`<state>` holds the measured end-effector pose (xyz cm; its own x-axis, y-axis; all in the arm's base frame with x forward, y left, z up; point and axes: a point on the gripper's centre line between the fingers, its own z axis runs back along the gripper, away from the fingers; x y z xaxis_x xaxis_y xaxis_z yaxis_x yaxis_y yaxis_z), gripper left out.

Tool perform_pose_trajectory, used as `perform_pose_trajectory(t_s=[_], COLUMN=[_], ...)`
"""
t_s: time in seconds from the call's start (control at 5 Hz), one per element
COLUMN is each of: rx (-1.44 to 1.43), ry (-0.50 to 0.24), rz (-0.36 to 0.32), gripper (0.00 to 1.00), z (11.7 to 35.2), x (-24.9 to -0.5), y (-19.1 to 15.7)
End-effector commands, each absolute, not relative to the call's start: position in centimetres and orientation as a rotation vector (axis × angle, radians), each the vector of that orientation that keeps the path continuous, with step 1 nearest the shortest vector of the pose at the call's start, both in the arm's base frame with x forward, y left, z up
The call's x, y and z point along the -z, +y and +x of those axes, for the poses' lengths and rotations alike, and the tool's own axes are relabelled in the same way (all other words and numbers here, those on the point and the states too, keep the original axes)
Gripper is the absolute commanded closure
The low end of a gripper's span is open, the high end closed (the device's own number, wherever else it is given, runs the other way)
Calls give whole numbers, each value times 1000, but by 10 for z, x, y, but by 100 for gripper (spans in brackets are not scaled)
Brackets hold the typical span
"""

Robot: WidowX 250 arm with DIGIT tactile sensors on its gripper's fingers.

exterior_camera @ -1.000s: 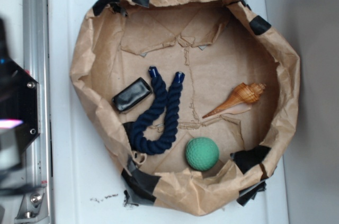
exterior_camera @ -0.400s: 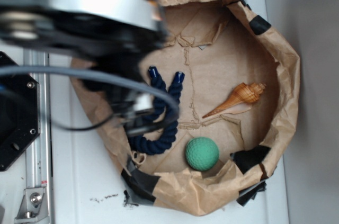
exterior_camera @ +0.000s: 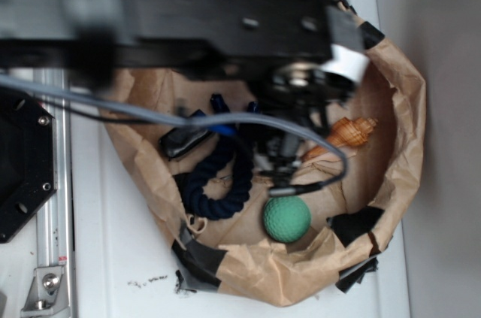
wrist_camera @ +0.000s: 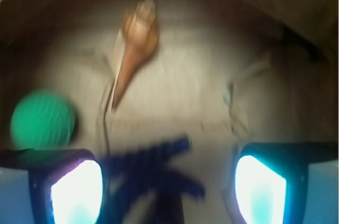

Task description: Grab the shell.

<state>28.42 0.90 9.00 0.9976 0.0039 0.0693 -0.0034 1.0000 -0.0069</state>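
From the wrist view, the gripper (wrist_camera: 168,192) sits closest, its two glowing fingers (wrist_camera: 77,192) spread wide at the bottom corners of the picture with nothing between them but blurred dark blue rope (wrist_camera: 159,173) lying just below. A little farther on, to the left, the green ball (wrist_camera: 42,119) rests on the brown paper floor, apart from the fingers. Beyond it, near the far paper wall, lies the shell (wrist_camera: 136,41), wide knobbly end away from the camera and its long point aimed back toward the rope (everything here is smeared by blur, so finer detail is lost). In the exterior view the black arm (exterior_camera: 218,17) covers the upper part of the paper-lined basket (exterior_camera: 406,107), which stands on the white desk (exterior_camera: 113,258); the shell (exterior_camera: 353,131) peeks out just right of the arm's lower end, untouched, with the ball (exterior_camera: 286,218) well below it and the rope (exterior_camera: 218,183) looped to the left beside a small black block (exterior_camera: 184,140).
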Motion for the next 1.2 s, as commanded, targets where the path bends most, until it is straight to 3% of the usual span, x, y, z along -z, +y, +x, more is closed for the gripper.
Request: perform_pose_trajectory(t_s=[0.0,0.2,0.4,0.6,0.8,1.0], rx=[-95,-129,-109,-87,-86,-46], ry=[-160,-160,-163,-152,-160,-122], rz=[-64,-42,-64,-38,-35,-17], gripper=[0,0,0,2,100,100], z=[330,344,359,366,359,329], x=[-77,-57,-38,-32,-45,-83], y=[-25,-9,-3,-5,-6,-9])
